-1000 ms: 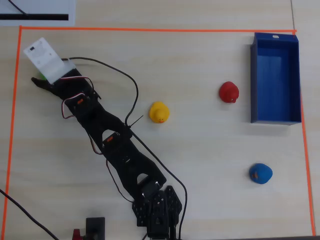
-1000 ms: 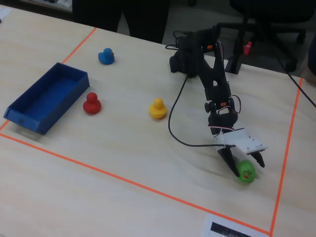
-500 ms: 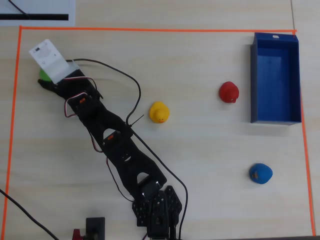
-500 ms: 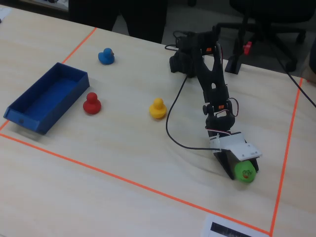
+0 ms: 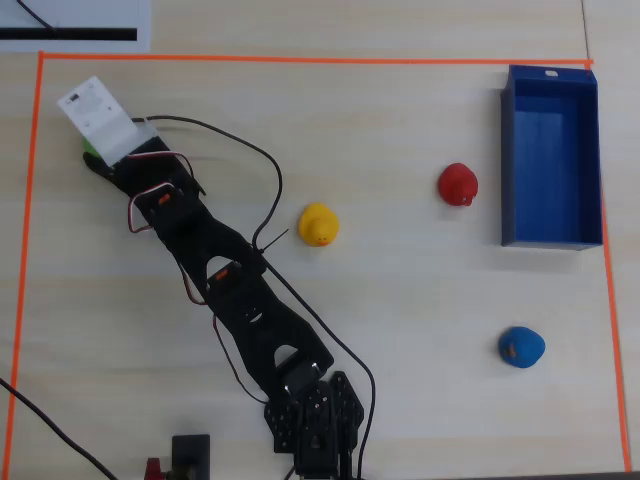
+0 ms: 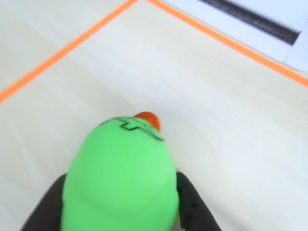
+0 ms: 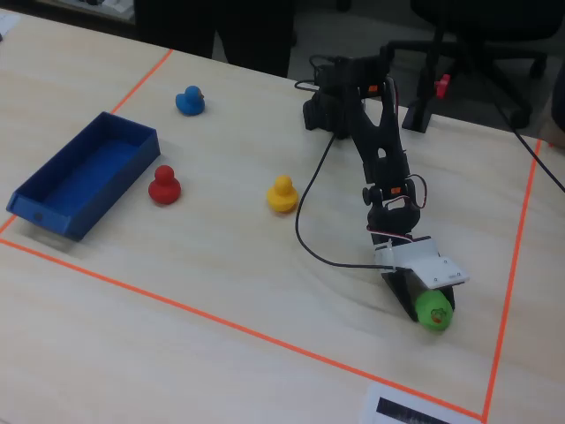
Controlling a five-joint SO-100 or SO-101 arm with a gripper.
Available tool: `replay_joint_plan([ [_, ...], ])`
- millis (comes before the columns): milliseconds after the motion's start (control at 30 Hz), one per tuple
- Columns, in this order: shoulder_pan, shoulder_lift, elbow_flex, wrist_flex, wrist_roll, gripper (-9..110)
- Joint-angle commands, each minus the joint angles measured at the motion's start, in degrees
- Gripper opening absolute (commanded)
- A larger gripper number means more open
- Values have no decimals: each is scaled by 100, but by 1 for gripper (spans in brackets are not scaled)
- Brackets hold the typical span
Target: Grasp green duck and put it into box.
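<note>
Gripper [image 7: 424, 307] closing on green duck [image 6: 120, 180] between black fingers [image 6: 192, 204], far from box [image 7: 84, 172]

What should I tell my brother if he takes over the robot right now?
Gripper: closing on the green duck, its dark fingers at both sides in the wrist view.
Duck: low over the table, near the orange tape corner, far from the box.
Box: holds nothing in the overhead view; the red, yellow and blue ducks sit outside it.
Under way: the grasp.
Left: lift, carry across past the yellow duck, drop it in the box.
</note>
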Motion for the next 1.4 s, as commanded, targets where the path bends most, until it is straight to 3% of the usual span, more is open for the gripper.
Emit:
replay_joint_plan([
  [0, 53, 554, 79, 26, -97, 21],
  [167, 105, 844, 360, -44, -176, 18],
  [367, 211, 1266, 721, -105, -466, 0],
  [533, 422, 2188, 1310, 79, -290, 0],
  [800, 1204, 4438, 1978, 1740, 650, 0],
  [1100, 2997, 6363, 1942, 4280, 1248, 0],
  [1367, 5449, 6478, 1081, 5027, 870, 0],
])
